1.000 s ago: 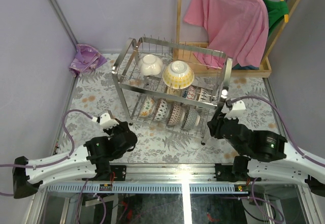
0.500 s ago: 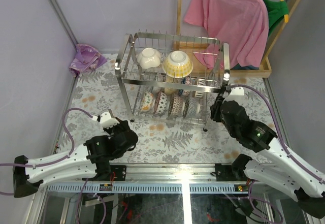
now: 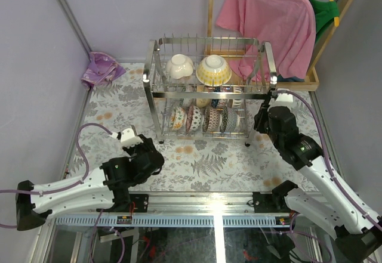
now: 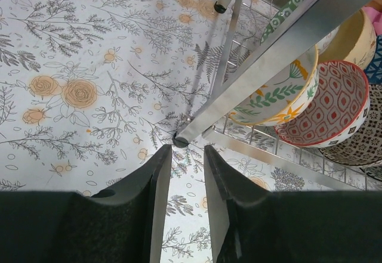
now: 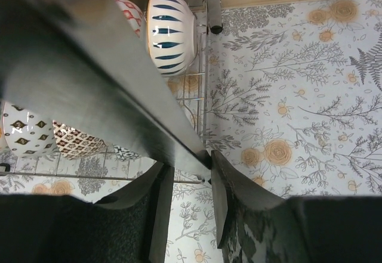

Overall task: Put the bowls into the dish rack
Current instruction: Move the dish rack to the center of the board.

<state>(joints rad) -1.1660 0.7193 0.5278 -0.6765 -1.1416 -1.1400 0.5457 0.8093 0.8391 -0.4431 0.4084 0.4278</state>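
Dish rack (image 3: 209,39) mid-table beyond both arms, long axis left-right, bowls (image 3: 213,71) on both tiers. My right gripper (image 5: 190,176) pinches its right front post; my left gripper (image 4: 182,158), fingers slightly parted and empty, sits just short of the left front leg (image 4: 239,87), dead ahead.

rack (image 3: 209,38): centre, upper half | bowls (image 3: 213,70): on both tiers | shirt (image 3: 268,24): upper right, behind rack | bag (image 3: 101,69): upper left

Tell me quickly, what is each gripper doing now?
Left gripper: jaws open, holding nothing.
Right gripper: closed on a corner post of the dish rack.
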